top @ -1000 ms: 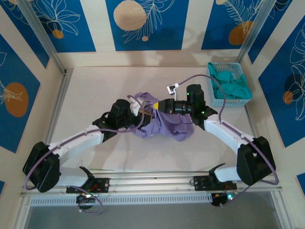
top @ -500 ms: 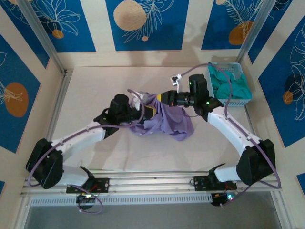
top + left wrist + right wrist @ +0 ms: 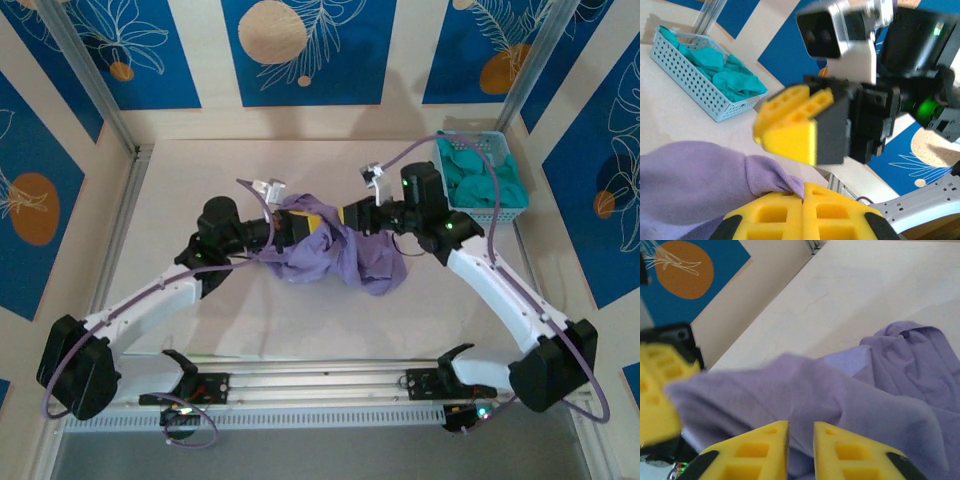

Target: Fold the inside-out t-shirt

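Lavender t-shirt [image 3: 350,262] — a crumpled heap — pinched in left hand [image 3: 803,196].

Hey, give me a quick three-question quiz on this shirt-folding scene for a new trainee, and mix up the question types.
1. True or false: the left end effector is shut on the lavender t-shirt.
2. Multiple choice: seen from above, the blue basket sits A. at the far right, B. at the near left, C. between the two arm bases.
3. Short answer: what colour is the cloth lying in that basket?

Key: 1. True. 2. A. 3. Teal.
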Controlling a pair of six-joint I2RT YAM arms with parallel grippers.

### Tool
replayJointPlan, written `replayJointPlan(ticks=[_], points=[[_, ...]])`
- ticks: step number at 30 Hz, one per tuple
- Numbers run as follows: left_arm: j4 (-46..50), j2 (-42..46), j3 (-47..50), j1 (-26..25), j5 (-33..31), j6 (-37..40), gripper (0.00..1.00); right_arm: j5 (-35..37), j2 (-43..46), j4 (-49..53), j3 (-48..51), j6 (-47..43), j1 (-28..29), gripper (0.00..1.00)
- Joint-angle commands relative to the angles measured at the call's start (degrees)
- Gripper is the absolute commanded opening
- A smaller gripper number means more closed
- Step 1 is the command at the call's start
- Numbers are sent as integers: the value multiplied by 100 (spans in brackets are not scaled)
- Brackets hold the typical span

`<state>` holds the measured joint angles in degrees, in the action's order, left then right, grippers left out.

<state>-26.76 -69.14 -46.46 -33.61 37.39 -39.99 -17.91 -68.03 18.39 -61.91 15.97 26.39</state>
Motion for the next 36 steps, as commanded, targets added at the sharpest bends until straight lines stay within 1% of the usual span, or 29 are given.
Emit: replayJointPlan(ticks=[1, 5, 8, 11, 17, 18, 20, 21, 22, 23, 25, 27, 28, 29, 32, 34, 36], points=[[-397, 156, 84, 153, 293, -110, 0, -621, 327, -314, 498, -256, 5, 27], [-395, 175, 98, 205, 379, -142, 0, -1155, 298, -860, 925, -62, 11, 32], [-345, 206, 102, 223, 355, -132, 0, -1424, 231, -1279, 1097, -18, 115, 37], [-327, 204, 111, 219, 339, -131, 0, -1317, 146, -1434, 1154, -110, 266, 39], [-341, 208, 128, 215, 357, -156, 0, -1267, -233, -1594, 926, -123, 409, 40], [-346, 217, 137, 221, 357, -149, 0, -1210, -274, -1560, 882, -154, 427, 37], [-323, 234, 154, 231, 324, -133, 0, -1146, -327, -1409, 795, -251, 447, 18], [-291, 251, 159, 242, 294, -115, 0, -1088, -298, -1294, 764, -315, 439, 12], [-217, 274, 163, 275, 243, -86, 0, -1008, -210, -1129, 725, -413, 433, 7], [-106, 302, 172, 312, 161, -43, 0, -948, -91, -979, 695, -480, 415, 4], [134, 344, 197, 410, -84, 44, 0, -973, 150, -849, 667, -507, 360, 1], [710, 357, 128, 480, -605, 222, 0, -1177, 325, -877, 603, -379, 349, 1], [1087, 338, 27, 481, -949, 443, 0, -1379, 351, -970, 563, -240, 362, 1], [1410, 280, -81, 478, -1251, 631, 0, -1592, 332, -1143, 526, -33, 390, 1], [1987, -9, -370, 482, -1801, 1051, 0, -1911, 185, -1929, 513, 721, 530, 0], [2391, -185, -574, 456, -2163, 1275, 0, -1906, 35, -2386, 490, 1233, 568, 0], [2745, -235, -684, 435, -2433, 1476, 1, -1696, -125, -2487, 408, 1590, 582, 0]])
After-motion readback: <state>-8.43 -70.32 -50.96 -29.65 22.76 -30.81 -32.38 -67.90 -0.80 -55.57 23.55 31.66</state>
